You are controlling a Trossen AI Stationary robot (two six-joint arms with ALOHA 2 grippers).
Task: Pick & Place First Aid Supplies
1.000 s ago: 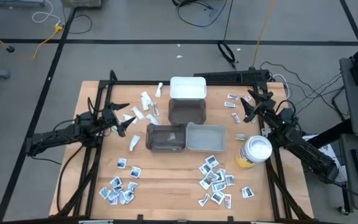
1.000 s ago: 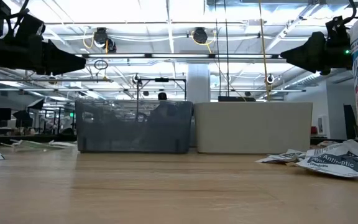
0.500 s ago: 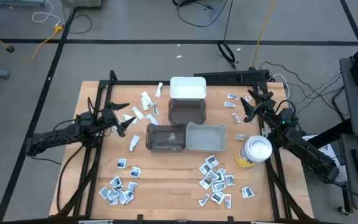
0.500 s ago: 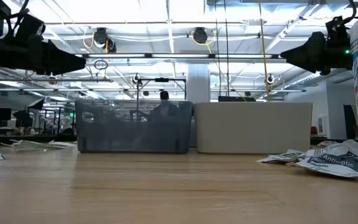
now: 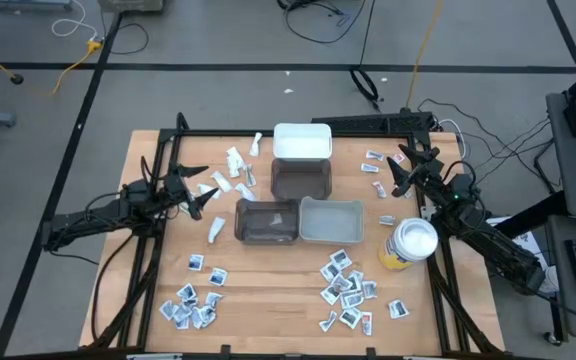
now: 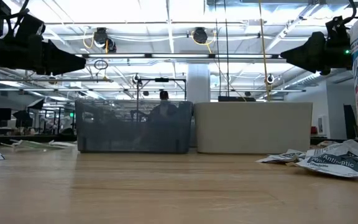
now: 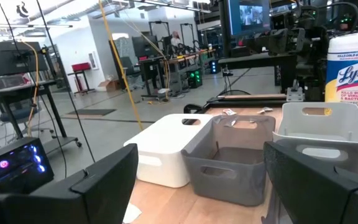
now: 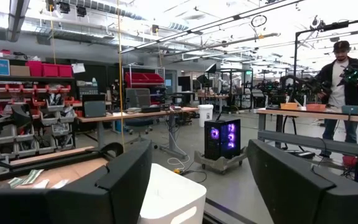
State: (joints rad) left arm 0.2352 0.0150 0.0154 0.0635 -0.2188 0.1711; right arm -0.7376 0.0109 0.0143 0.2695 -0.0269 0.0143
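On the table (image 5: 268, 290), the first aid supplies lie loose in several groups, and only one small pale piece, perhaps a packet, can be seen inside a bin. One heap of square white packets (image 5: 196, 298) sits at the near left. A second, larger heap of packets (image 5: 348, 288) sits at the near right, just beside the yellow canister (image 5: 408, 244) with its white lid. Narrow strip wrappers (image 5: 233, 170) are scattered at the far left, close to the bins, and a few small red-marked packets (image 5: 375, 172) lie at the far right.

Four bins stand at the centre of the table: a white bin (image 5: 302, 141) farthest back, a dark bin (image 5: 301, 180) touching its near side, and in front of these a dark grey bin (image 5: 267, 220) and a light grey bin (image 5: 331, 220) side by side. The left wrist view shows the dark bin with a bare floor. Of the other bins, only the front dark grey one shows anything from above, a small pale piece, though small items inside would be hard to make out.

Left pincer (image 5: 192, 195) hovers above the table near the strip wrappers, jaws spread wide, holding nothing. Right pincer (image 5: 400, 170) hovers near the red-marked packets, jaws likewise wide and empty.

Assessment: sorting has barely begun, if at all. The loose packets remain to be picked and placed; the next grasp is not yet made.
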